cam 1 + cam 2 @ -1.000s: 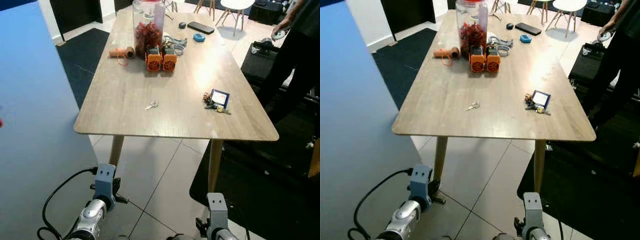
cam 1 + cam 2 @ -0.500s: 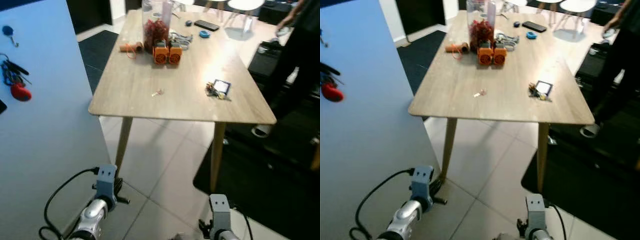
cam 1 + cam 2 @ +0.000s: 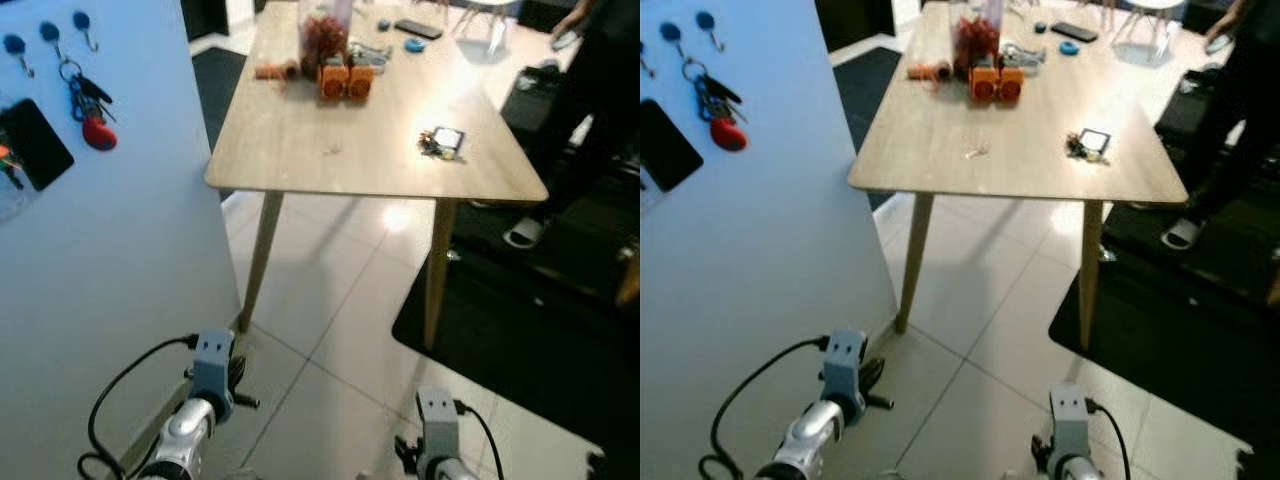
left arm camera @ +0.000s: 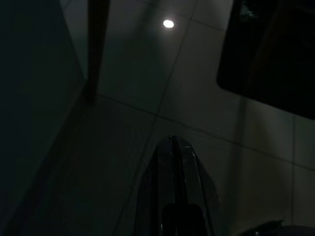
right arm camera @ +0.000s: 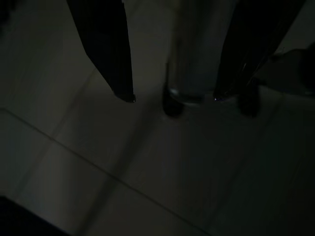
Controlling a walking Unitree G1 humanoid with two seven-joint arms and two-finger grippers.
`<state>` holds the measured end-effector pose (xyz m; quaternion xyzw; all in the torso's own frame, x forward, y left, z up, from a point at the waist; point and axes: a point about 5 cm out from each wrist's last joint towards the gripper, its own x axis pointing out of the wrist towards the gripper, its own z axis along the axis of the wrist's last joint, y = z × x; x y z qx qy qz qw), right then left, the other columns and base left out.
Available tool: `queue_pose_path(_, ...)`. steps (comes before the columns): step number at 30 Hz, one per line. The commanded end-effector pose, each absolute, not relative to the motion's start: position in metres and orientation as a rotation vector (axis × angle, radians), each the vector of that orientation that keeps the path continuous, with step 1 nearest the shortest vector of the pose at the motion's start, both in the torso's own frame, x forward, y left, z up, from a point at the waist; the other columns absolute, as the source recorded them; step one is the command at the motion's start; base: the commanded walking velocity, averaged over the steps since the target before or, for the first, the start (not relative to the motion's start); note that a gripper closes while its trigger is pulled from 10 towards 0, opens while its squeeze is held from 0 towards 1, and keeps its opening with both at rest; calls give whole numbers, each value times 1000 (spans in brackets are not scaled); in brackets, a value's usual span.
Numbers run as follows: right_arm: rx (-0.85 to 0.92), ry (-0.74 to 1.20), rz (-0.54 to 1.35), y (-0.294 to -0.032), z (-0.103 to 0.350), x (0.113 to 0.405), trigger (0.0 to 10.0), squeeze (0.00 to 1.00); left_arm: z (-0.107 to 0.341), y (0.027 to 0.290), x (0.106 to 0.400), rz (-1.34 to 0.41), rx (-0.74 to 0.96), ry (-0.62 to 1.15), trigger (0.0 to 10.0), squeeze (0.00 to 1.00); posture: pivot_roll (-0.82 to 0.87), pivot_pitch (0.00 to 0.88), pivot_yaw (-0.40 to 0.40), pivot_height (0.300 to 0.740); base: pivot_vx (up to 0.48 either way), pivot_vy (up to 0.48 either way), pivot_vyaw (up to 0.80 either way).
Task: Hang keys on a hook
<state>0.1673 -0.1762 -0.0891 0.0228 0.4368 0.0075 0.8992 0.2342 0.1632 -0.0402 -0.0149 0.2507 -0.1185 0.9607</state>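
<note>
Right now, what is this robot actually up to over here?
Nothing is being handled yet. Both arms hang low over the tiled floor, the left gripper shut, the right gripper open and empty. A bunch of keys lies on the wooden table ahead. To the robot's left, a blue board has hooks, one already holding another key bunch. A person stands to the right of the table.

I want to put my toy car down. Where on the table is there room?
The table is bare along its near edge, in front of the small key and the key bunch with a tag. The far end is crowded around the jar and orange blocks.
</note>
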Motion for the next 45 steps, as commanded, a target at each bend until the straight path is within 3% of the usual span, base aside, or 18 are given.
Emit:
queue_pose_path(1,53,915,20,-173,-91,164,10000,0,-42,162,231,-259,-19,518,10000,0,56,64,-27,740,0,0,0)
queue_pose_path(45,48,920,25,-174,-91,164,10000,0,-38,158,235,-274,-22,482,10000,0,57,63,-28,740,0,0,0)
